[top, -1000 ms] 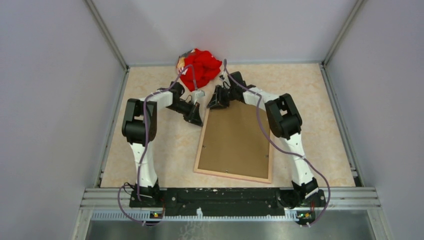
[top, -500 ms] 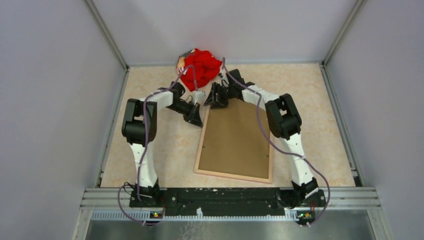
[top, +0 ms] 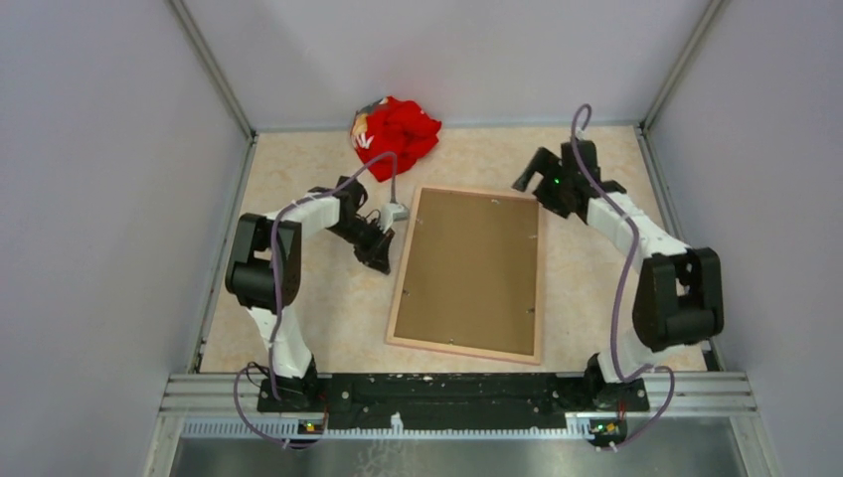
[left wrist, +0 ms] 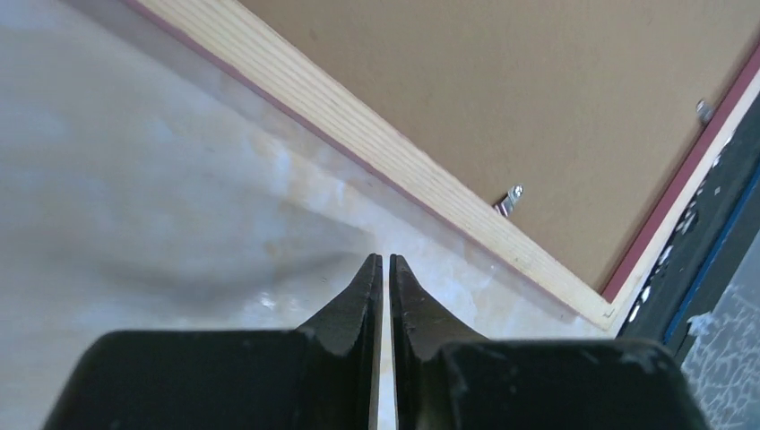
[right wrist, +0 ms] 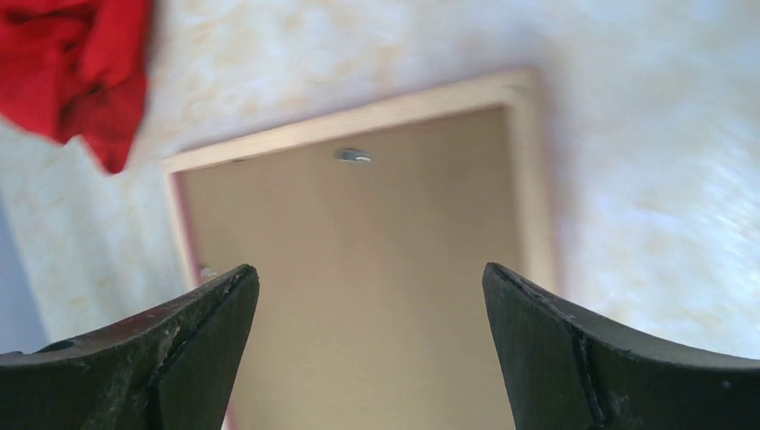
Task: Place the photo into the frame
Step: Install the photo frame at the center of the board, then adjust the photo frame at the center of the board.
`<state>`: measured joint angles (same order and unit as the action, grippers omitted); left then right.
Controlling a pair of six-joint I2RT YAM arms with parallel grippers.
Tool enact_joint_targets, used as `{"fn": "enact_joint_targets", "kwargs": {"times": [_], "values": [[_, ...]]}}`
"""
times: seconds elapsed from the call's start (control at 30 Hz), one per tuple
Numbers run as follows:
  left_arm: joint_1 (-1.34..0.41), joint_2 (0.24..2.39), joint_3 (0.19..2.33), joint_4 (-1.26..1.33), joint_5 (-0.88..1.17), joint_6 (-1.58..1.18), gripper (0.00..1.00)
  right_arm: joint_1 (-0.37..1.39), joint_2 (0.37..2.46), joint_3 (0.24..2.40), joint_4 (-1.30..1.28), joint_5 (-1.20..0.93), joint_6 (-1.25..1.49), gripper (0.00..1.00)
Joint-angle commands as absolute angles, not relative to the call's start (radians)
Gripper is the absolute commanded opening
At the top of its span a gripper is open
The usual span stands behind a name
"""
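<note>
The frame (top: 400, 286) lies face down in the middle of the table, its light wood rim around the brown hardboard backing (top: 467, 268). The photo is hidden. My left gripper (top: 381, 260) is low over the bare table just left of the frame's left rim (left wrist: 376, 148), shut with nothing between its fingers (left wrist: 385, 258). My right gripper (top: 527, 177) hangs above the frame's far right corner, open and empty (right wrist: 369, 269), looking down on the backing (right wrist: 358, 206). Small metal tabs (left wrist: 507, 199) sit along the inner edge of the rim.
A red cloth bundle (top: 396, 134) lies at the back of the table, past the frame's far left corner (right wrist: 81, 63). Grey walls close in the table on three sides. A dark rail (top: 447, 388) with the arm bases runs along the near edge.
My right arm has swung from the frame's far edge out to the right, and its jaws have opened wide. My left gripper has drawn back a little toward the near left, staying shut.
</note>
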<state>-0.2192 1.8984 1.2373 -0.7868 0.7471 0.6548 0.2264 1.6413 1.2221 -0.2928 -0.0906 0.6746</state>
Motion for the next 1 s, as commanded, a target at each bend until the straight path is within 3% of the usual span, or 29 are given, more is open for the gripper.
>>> {"fn": "enact_joint_targets", "kwargs": {"times": [0.0, 0.17, 0.37, 0.67, 0.97], "values": [[-0.282, 1.792, 1.126, -0.759, 0.603, 0.720, 0.12, 0.136, 1.510, 0.976, -0.274, 0.045, 0.709, 0.95], [-0.366, 1.734, 1.039, -0.722, 0.528, 0.723, 0.12, 0.087, 1.529, 0.845, -0.175, -0.043, 0.731, 0.96], [-0.505, 1.685, 0.985, -0.697, 0.469, 0.707, 0.12, 0.113, 1.646, 0.873, -0.082, -0.136, 0.757, 0.96], [-0.662, 1.766, 1.031, -0.703, 0.508, 0.657, 0.13, 0.300, 1.891, 1.237, -0.199, -0.171, 0.714, 0.97], [-0.788, 1.894, 1.166, -0.707, 0.554, 0.606, 0.14, 0.517, 2.103, 1.542, -0.257, -0.361, 0.650, 0.98]]}}
